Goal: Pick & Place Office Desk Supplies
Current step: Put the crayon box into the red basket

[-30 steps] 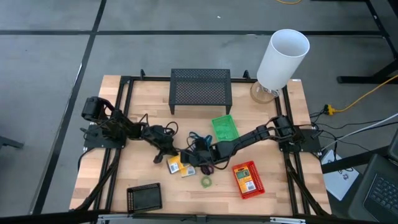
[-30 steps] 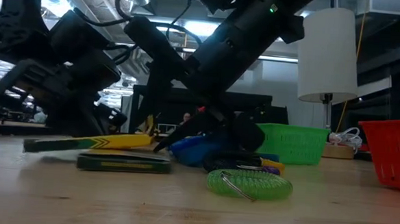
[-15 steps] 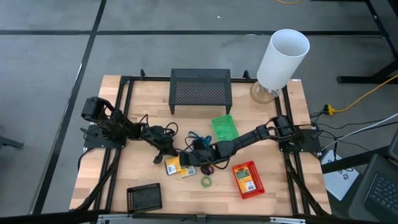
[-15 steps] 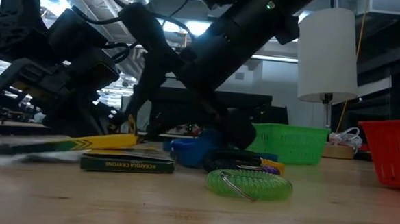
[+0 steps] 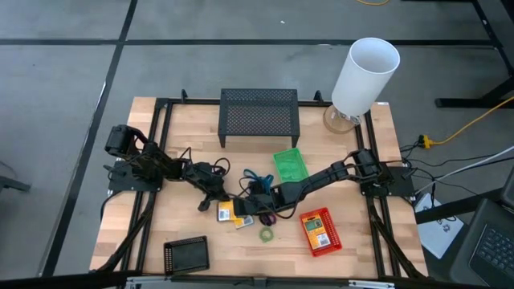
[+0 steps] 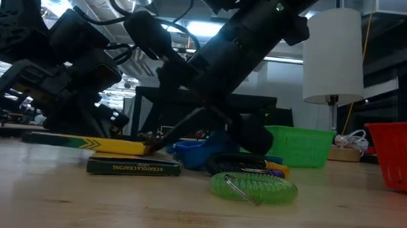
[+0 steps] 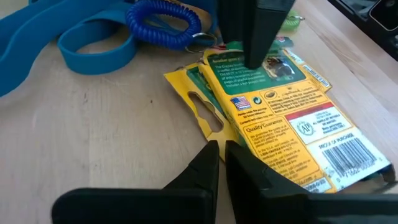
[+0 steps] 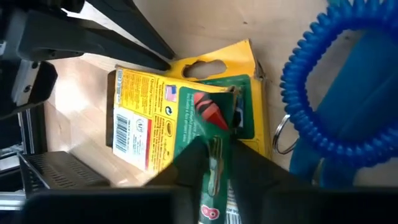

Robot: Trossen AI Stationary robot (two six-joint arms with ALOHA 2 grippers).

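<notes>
Now our yellow-and-green pack (image 5: 227, 211) lies level atop the second pack (image 6: 134, 167) at lower centre, no longer tilted up. Our right gripper (image 8: 214, 163) has narrowed onto its edge; our left gripper (image 7: 222, 152) stays nearly shut beside it, apparently holding a pack's edge.

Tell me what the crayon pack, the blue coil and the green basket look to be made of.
Crayon pack: glossy printed cardboard, judging by the flat folded edges and punched hang slot. Blue coil: springy plastic cord with a shiny surface, plus a thin metal ring at its end. Green basket: molded plastic, probably, given its even slatted walls and matte bright colour.
</notes>
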